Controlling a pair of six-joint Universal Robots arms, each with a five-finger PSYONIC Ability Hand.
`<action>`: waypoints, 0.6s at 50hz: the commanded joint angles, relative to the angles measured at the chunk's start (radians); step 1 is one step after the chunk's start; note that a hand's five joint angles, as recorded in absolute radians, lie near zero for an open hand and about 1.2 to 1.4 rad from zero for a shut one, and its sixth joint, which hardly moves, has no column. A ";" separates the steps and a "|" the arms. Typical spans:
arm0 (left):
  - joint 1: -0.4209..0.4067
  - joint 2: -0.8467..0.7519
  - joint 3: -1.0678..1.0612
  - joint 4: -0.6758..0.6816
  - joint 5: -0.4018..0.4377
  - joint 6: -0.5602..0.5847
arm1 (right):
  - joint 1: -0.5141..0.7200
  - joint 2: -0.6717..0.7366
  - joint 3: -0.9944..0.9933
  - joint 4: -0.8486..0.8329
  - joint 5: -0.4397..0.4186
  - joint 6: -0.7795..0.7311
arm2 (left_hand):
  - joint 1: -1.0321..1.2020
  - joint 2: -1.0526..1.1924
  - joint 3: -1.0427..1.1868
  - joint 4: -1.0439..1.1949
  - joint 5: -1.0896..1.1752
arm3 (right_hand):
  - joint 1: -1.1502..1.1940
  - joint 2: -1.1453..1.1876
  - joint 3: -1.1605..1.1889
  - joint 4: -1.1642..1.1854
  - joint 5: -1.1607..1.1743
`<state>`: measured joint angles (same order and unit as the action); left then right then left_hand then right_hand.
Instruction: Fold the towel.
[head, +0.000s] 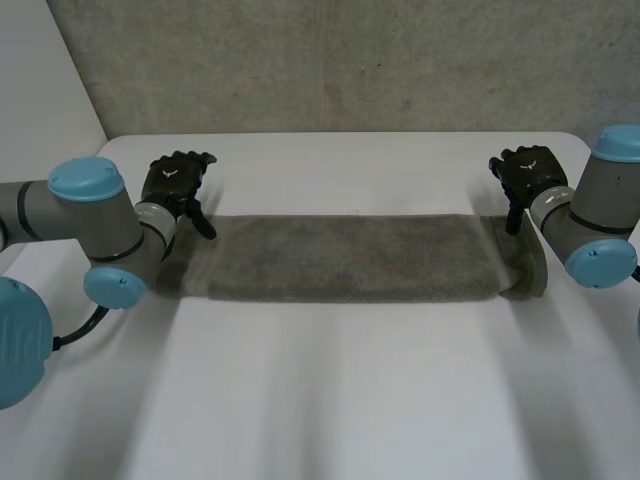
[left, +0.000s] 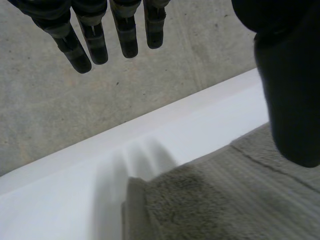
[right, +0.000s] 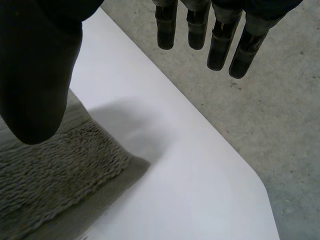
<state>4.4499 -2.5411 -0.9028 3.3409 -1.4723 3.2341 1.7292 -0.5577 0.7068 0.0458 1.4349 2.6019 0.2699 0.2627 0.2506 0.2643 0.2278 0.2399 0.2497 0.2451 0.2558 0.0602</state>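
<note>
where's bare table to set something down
Bare: the wide table stretch between the towel and the near edge, and the narrower strip beyond the towel. Crowded: the towel's ends, by the left hand and right hand.

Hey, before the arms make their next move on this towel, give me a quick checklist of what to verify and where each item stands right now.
1. The towel lies flat as a long strip on the table: ok.
2. The left hand is at the towel's left end, by its far corner: ok.
3. The right hand is at the towel's right end, by its far corner: ok.
4. Both hands are open, with fingers bent down: ok.
5. A hand has a grip on the cloth: not ok, neither grips it yet.
6. The layers are lined up at the right end: cannot tell, the edge looks uneven there.
</note>
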 joint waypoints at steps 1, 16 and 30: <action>-0.001 0.152 -0.140 -0.011 -0.003 -0.003 | 0.001 -0.181 0.178 -0.024 0.002 0.010 | -0.092 -0.084 -0.072 -0.086 -0.224 | -0.065 -0.075 -0.071 -0.081 -0.060; 0.012 0.528 -0.599 0.069 0.003 -0.091 | -0.016 -0.556 0.744 -0.083 -0.001 0.056 | -0.092 -0.084 -0.072 -0.086 -0.224 | -0.065 -0.075 -0.071 -0.081 -0.060; -0.007 0.553 -0.804 0.271 -0.028 -0.168 | -0.080 -0.477 0.895 -0.254 -0.062 0.080 | -0.086 -0.079 -0.066 -0.080 -0.218 | 0.021 0.011 0.016 0.005 0.026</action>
<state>4.4519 -1.9802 -1.6725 3.5449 -1.4775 3.0675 1.6601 -1.1074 1.6083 -0.1615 1.3878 2.6820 0.2649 0.2581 0.2413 0.2643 0.2204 0.2382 0.2499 0.2456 0.2559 0.0626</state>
